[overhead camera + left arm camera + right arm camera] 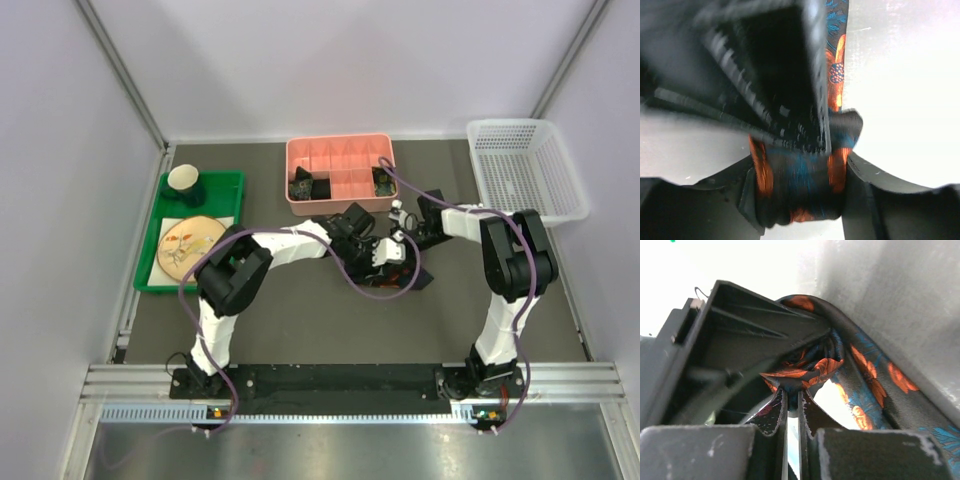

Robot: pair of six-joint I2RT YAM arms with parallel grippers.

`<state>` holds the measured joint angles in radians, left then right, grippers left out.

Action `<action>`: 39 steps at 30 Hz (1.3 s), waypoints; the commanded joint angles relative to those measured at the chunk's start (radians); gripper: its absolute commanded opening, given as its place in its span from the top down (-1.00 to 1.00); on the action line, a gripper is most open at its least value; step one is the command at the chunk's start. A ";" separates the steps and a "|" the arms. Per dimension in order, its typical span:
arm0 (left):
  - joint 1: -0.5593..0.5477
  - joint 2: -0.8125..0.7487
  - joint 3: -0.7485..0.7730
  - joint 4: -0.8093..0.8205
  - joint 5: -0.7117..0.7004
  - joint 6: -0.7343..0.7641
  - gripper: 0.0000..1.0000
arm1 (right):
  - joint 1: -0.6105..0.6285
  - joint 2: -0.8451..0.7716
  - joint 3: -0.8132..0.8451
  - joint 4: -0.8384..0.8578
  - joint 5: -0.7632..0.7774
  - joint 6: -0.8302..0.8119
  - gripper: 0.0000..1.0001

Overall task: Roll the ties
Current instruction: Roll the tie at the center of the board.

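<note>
**Tie (800,185) gripped from two sides**
Orange-print tie, partly rolled, sits mid table (300,330), just in front of the pink box (340,142). Left fingers (890,200) grasp the roll on both sides. Right fingers (860,455) are clenched on a fold of it.

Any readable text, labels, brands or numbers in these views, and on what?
None readable.
The tie carries only an orange and blue pattern, no lettering.
The plate in the green tray has marks too small to read as words.
</note>
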<state>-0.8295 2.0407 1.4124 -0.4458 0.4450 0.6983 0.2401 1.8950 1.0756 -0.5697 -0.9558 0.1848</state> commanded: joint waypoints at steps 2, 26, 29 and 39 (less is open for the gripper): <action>0.121 -0.115 -0.200 0.190 0.239 -0.163 -0.18 | 0.005 0.018 0.007 -0.012 0.265 -0.088 1.00; 0.121 -0.099 -0.348 0.709 0.304 -0.324 -0.84 | 0.027 0.076 0.090 -0.018 0.554 -0.041 1.00; 0.107 -0.083 -0.352 0.758 0.287 -0.336 -0.98 | 0.034 0.084 0.087 -0.018 0.557 -0.036 1.00; 0.081 0.012 -0.313 0.854 0.265 -0.349 -0.72 | 0.039 0.141 0.101 -0.016 0.516 -0.024 1.00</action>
<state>-0.7395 2.0216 1.0729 0.3374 0.7139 0.3641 0.2527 1.9392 1.1839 -0.7200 -0.6468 0.1848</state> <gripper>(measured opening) 0.922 0.029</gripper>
